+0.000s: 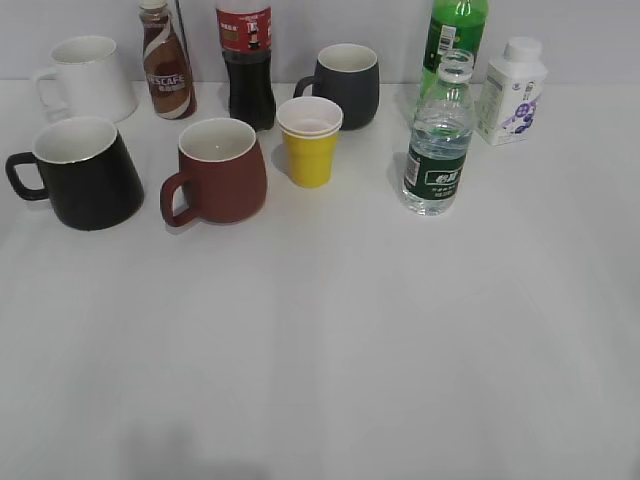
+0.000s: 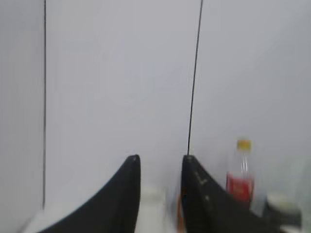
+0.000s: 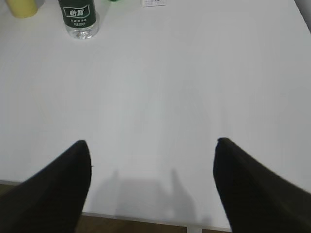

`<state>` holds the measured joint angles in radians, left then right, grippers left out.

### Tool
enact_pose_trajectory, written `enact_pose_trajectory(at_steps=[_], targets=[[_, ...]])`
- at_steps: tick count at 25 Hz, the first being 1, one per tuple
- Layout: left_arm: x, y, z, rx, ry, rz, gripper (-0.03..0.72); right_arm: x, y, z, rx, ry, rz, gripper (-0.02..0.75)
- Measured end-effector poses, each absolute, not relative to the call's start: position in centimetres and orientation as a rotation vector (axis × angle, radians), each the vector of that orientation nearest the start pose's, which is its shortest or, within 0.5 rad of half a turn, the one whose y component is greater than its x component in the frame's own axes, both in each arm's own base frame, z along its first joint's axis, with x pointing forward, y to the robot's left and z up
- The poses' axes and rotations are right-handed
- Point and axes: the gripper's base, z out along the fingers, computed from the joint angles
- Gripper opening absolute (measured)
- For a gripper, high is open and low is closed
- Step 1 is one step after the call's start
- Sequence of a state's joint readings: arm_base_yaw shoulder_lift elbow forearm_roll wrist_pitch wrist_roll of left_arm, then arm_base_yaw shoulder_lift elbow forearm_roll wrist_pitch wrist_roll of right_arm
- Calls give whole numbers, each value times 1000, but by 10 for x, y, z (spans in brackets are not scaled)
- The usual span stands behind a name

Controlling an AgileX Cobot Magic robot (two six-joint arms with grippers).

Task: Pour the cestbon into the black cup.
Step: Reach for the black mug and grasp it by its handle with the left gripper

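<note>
Wide white bench [image 1: 330,380] fills the exterior view, its whole lower half bare, and neither arm shows there at all, so by my read this is the very start: nothing grasped, nothing poured. Up at left of centre sits the black cup [image 1: 85,175], handle out toward the left edge, the brown-red mug [image 1: 220,170] just beside it on its right. Over at right of centre stands the cestbon [image 1: 438,140], upright, cap off as far as I can tell, with the green soda bottle [image 1: 455,30] close behind and the white milk bottle [image 1: 512,90] near its right. In the right wrist view the right gripper [image 3: 153,160] hangs with fingers wide apart near the bench's near edge, bottle in the upper left. The left gripper [image 2: 160,167] shows only a narrow gap, pointed at the wall. Next move, I'd say: left arm comes in and closes its gripper, while the right arm stays still.
</note>
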<state>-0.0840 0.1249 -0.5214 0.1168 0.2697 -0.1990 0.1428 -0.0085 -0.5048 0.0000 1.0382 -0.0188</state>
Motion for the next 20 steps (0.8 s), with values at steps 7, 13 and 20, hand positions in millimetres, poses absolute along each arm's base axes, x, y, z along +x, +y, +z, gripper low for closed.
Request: enact_pose_trajectory(at_steps=[7,13,20], targets=[[115,-13,351,57,1350,-124,224,-6,-1,280,-162,2003,79,589],[201,-22,298,77,1602,-148,230,-6,1,280,-163,2003,106,589],[229,-23,220,43,1711,-153,235,-6,1,280,-163,2003,112,589]])
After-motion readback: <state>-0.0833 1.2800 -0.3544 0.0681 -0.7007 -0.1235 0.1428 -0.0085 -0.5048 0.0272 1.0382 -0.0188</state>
